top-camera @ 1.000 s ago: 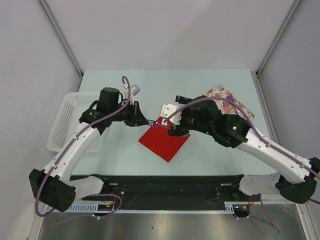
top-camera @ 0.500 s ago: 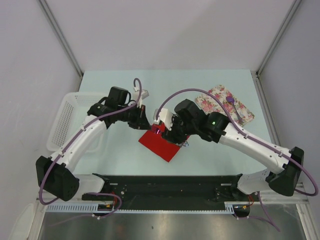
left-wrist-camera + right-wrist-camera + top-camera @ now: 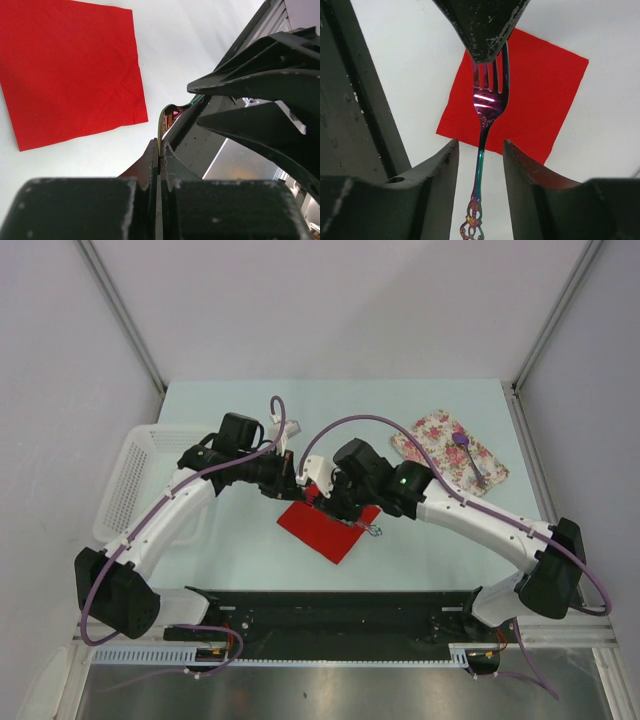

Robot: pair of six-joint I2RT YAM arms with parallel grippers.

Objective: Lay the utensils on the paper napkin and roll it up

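The red paper napkin lies flat on the table; it also shows in the left wrist view and the right wrist view. My left gripper is shut on the tine end of the pink-purple fork and holds it in the air above the napkin's far corner. My right gripper is open, its jaws either side of the fork's handle without touching it. The spoon lies on the floral cloth at the right.
A white basket stands at the table's left edge. The white floral cloth lies at the back right. The two grippers are nearly touching over the table's middle. A black rail runs along the near edge.
My right gripper has moved left and now has its open jaws around the fork's handle. My left gripper has shifted slightly right, still holding the fork.
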